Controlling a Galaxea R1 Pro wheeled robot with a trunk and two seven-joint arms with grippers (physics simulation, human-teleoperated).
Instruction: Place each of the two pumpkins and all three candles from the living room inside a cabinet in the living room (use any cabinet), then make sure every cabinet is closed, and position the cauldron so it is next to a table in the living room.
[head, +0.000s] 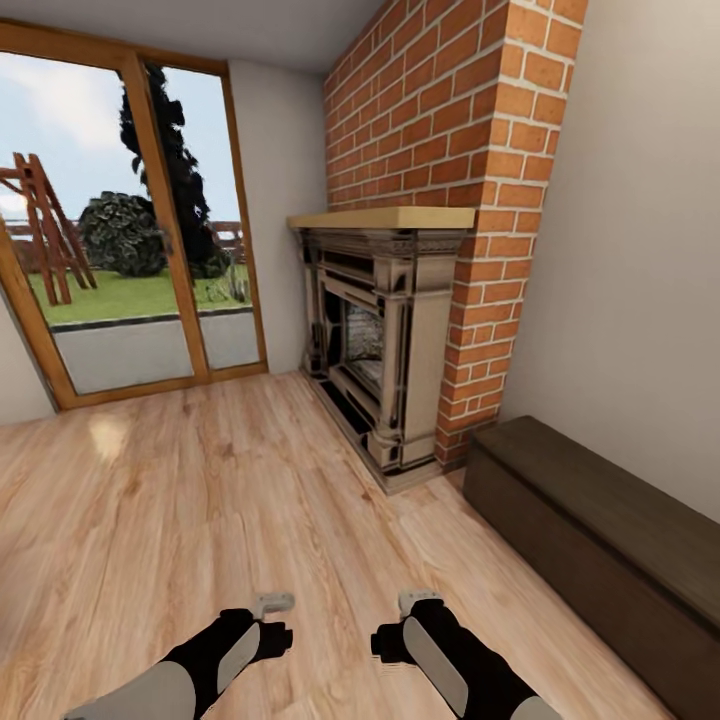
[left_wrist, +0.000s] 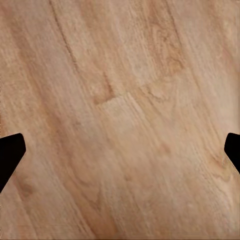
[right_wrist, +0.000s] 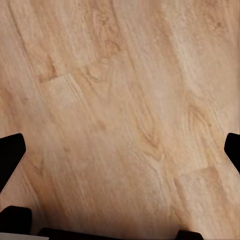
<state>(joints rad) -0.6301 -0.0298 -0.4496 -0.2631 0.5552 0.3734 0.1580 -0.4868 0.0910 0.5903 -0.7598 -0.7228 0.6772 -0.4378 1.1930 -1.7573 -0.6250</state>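
Our left gripper (left_wrist: 120, 150) and right gripper (right_wrist: 120, 150): jaws wide apart, empty, over plank floor (head: 200, 480). Cabinet (head: 600, 540): shut, along the wall right of the fireplace (head: 385, 330).

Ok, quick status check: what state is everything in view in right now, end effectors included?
Cabinet: closed on the part in view, nothing on top.
Fireplace: unlit, no fire showing.
Glass doors: shut.
Left end effector: open, empty, over bare floor.
Right end effector: open, empty, over bare floor.
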